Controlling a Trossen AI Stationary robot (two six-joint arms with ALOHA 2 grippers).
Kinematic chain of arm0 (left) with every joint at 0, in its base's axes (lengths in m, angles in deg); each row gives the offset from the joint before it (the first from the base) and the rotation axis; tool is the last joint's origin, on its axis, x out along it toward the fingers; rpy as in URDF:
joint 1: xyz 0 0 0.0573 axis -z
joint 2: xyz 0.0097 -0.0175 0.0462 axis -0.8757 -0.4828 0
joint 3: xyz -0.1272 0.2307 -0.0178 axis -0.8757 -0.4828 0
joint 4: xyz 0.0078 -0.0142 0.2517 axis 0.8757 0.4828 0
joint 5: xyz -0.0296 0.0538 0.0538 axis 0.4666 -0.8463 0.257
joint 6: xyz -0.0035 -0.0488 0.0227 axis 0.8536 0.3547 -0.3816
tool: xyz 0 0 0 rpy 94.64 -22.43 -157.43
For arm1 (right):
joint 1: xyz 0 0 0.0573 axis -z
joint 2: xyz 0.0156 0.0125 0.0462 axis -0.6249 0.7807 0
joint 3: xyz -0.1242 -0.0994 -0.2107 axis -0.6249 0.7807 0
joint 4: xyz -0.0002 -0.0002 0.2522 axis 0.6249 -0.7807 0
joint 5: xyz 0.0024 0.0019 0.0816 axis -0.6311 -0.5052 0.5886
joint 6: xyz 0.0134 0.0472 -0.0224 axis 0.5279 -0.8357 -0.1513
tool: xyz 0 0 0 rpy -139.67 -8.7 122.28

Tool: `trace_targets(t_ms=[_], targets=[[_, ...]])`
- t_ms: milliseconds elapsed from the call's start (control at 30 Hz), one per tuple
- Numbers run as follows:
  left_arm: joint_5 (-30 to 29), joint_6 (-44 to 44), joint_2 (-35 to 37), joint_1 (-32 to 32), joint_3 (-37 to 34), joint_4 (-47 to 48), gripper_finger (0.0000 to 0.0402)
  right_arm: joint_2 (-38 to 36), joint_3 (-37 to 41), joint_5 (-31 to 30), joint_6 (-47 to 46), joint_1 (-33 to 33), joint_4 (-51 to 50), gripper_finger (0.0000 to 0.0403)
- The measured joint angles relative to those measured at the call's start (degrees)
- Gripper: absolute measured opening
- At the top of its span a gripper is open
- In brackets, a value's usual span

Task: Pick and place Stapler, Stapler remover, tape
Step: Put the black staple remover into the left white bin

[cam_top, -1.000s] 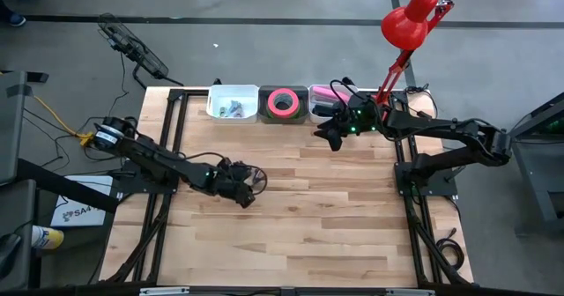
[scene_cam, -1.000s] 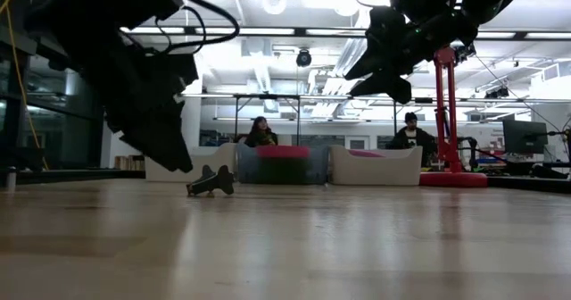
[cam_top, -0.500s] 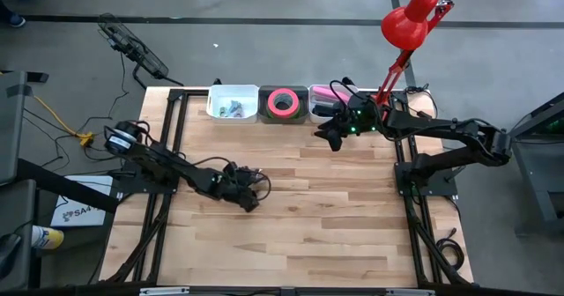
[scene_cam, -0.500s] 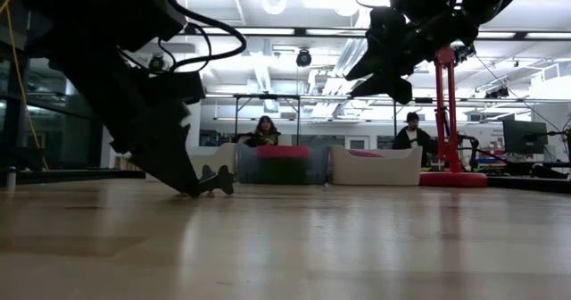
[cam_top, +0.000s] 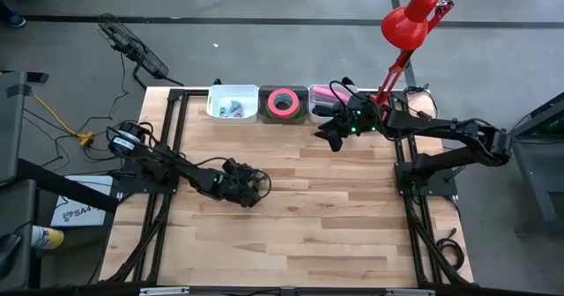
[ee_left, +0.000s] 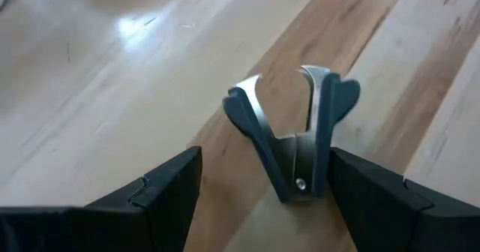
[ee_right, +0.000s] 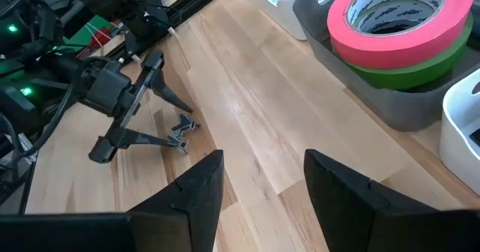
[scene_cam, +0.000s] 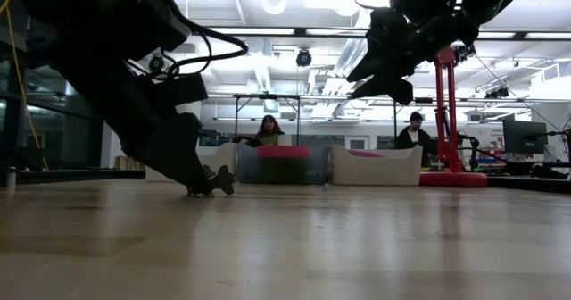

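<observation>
The stapler remover (ee_left: 296, 143), dark blue with steel jaws, lies on the wood table (cam_top: 352, 217) left of centre. My left gripper (ee_left: 262, 199) is open and down at the table, one finger on each side of the remover without touching it; the low view shows it at the remover (scene_cam: 219, 179) too. The tape (ee_right: 397, 27), a pink roll stacked on green, lies in the grey bin (cam_top: 282, 103) at the far edge. My right gripper (cam_top: 330, 135) is open and hovers above the table near the bins. I cannot pick out a stapler.
Three bins stand in a row at the far edge: a white one (cam_top: 232, 103) with small items, the grey one, and another white one (cam_top: 321, 98) with something pink. A red desk lamp (cam_top: 410, 21) rises at the far right corner. People sit in the room beyond.
My left gripper has come down to the table and moved a little toward the right edge, so that its fingers now stand around the stapler remover. The remover has stayed in place.
</observation>
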Motion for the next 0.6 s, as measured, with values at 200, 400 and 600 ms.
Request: trace_targets(t_ms=[200, 400, 600], targets=[[2.76, -2.83, 0.00, -3.05, 0.00, -2.73, 0.0276, 0.00, 0.00, 0.00, 0.02, 0.01, 0.00, 0.0177], [7.11, -6.75, 0.02, -6.80, 0.00, -4.32, 0.0275, 0.00, 0.00, 0.02, 0.02, 0.01, -0.49, 0.0177], [8.52, -5.31, 0.04, -7.84, 0.02, -4.64, 0.0275, 0.00, 0.00, 0.02, 0.02, 0.02, -1.21, 0.0177]])
